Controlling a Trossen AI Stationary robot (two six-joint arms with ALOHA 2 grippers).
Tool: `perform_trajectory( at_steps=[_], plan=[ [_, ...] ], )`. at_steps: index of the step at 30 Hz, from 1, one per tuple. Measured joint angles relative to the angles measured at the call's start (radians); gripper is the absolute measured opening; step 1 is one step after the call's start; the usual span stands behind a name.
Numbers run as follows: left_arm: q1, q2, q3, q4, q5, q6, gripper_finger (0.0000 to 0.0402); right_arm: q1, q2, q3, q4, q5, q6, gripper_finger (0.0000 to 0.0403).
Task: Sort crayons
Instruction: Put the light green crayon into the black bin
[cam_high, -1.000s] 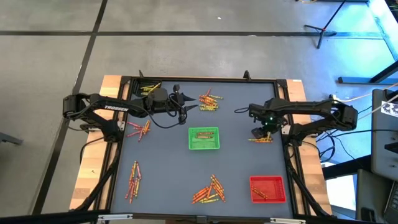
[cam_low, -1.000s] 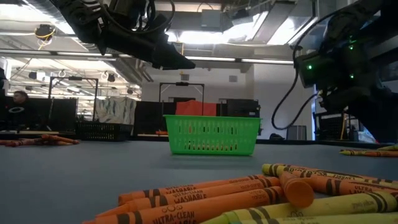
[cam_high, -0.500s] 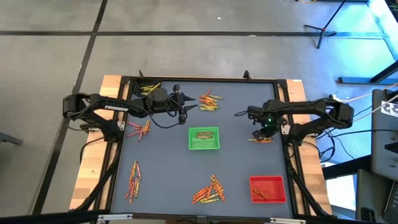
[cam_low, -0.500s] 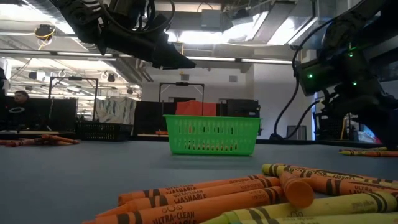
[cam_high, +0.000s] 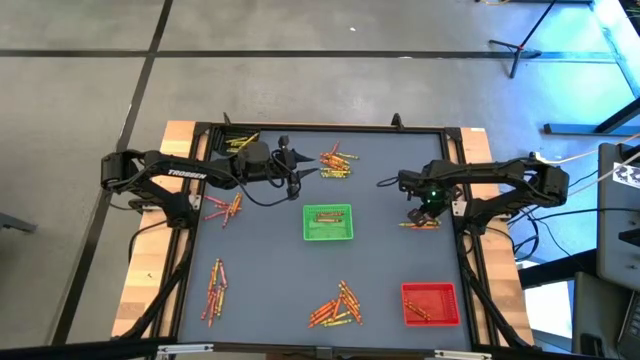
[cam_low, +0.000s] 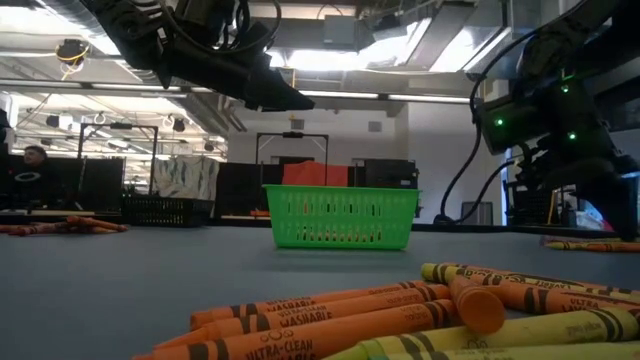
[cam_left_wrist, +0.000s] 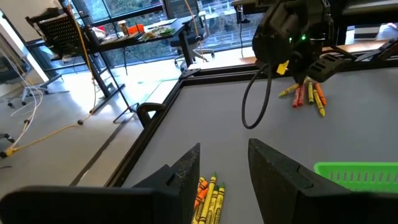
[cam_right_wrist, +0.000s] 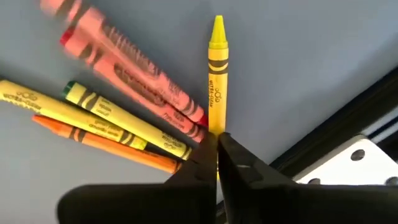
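My right gripper (cam_right_wrist: 216, 142) is down at the small heap of crayons (cam_high: 420, 224) by the table's right edge, shut at a yellow crayon (cam_right_wrist: 216, 74). Beside that crayon lie a red (cam_right_wrist: 134, 74), a yellow-green (cam_right_wrist: 118, 121) and an orange crayon (cam_right_wrist: 106, 144) flat on the mat. My left gripper (cam_left_wrist: 227, 165) hangs open above the far middle of the table (cam_high: 298, 178), over some yellow crayons (cam_left_wrist: 210, 194), touching nothing. The green tray (cam_high: 328, 222) stands mid-table and the red tray (cam_high: 430, 303) near right. My right gripper has the yellow crayon's blunt end (cam_right_wrist: 214, 127) at its two fingertips. The fingers stand at the crayon, whose pointed tip (cam_right_wrist: 217, 23) sticks straight out beyond them. Whether the crayon is clear of the mat cannot be told.
More crayon heaps lie at the far left corner (cam_high: 240, 142), far middle (cam_high: 338, 160), left (cam_high: 225, 207), near left (cam_high: 214, 290) and near middle (cam_high: 338, 305). The table's raised black frame (cam_right_wrist: 348, 124) runs close beside my right gripper. A few crayons lie in each tray.
My right gripper has drawn its fingers together at the heap by the right edge; its arm has shifted slightly in the low view. The red crayon beside it shows blurred.
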Motion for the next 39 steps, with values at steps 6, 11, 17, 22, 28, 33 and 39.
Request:
perform_trajectory(
  at_steps=[6, 11, 17, 22, 28, 33, 39],
  plan=[
    [0.000, 0.000, 0.000, 0.000, 0.000, 0.000, 0.0119, 0.000, -0.002, 0.035, -0.017, 0.037, -0.026, 0.0002],
    [0.000, 0.000, 0.000, 0.000, 0.000, 0.000, 0.0119, 0.000, -0.002, 0.049, 0.010, 0.117, -0.039, 0.0017],
    [0.000, 0.000, 0.000, 0.000, 0.000, 0.000, 0.0119, 0.000, 0.007, 0.029, 0.038, 0.126, -0.036, 0.0071],
    [0.000, 0.000, 0.000, 0.000, 0.000, 0.000, 0.0119, -0.001, 0.034, 0.011, 0.074, 0.127, -0.013, 0.0124],
    [0.000, 0.000, 0.000, 0.000, 0.000, 0.000, 0.0119, 0.000, 0.098, 0.011, 0.105, 0.128, -0.012, 0.0126],
    [0.000, 0.000, 0.000, 0.000, 0.000, 0.000, 0.0119, 0.000, 0.115, 0.016, 0.119, 0.119, -0.038, 0.0060],
    [-0.001, 0.000, 0.000, 0.000, 0.002, -0.001, 0.0119, 0.002, 0.119, 0.049, 0.095, 0.183, -0.039, 0.0016]
  ],
)
